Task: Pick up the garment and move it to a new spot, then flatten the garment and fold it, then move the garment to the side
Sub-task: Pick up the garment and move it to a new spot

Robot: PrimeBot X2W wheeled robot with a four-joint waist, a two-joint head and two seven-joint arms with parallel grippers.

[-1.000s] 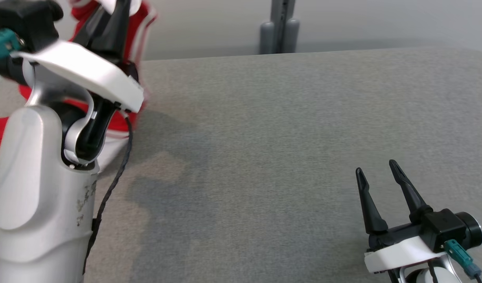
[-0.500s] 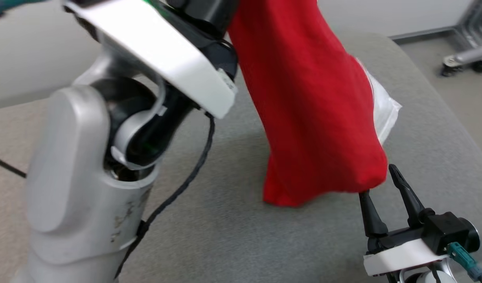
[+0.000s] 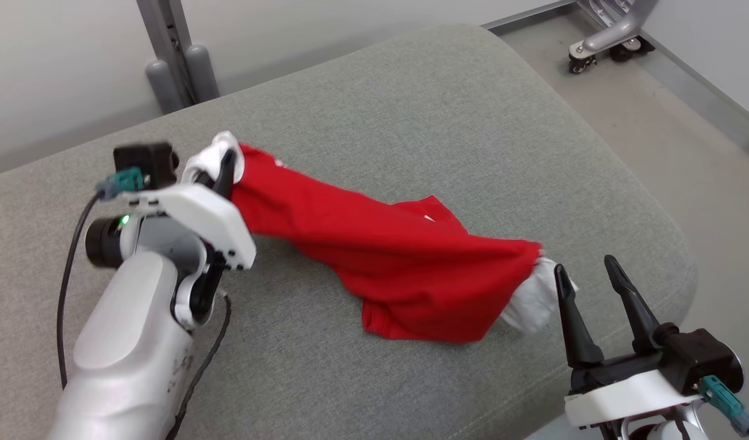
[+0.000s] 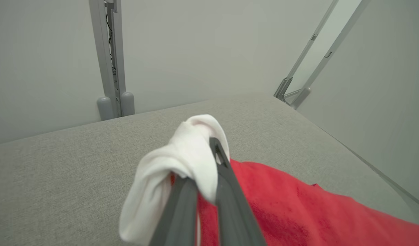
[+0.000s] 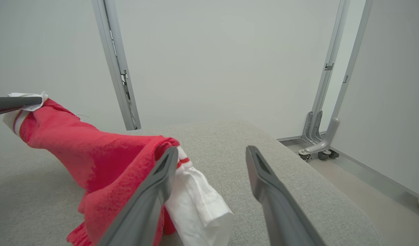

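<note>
Head view: grey cushion. Red garment stretched across it, 10 o'clock to 4 o'clock. Left end effector, 9 o'clock, clenched on its white sleeve; right end effector, 5 o'clock, released, just beside the other sleeve.

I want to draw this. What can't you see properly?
Head view: the garment is bunched, so its own folds hide its shape.
Left wrist view: white cloth covers one fingertip of the left gripper; the frame's edge cuts off the garment's far end.
Right wrist view: a finger of the right gripper hides part of the garment.
</note>
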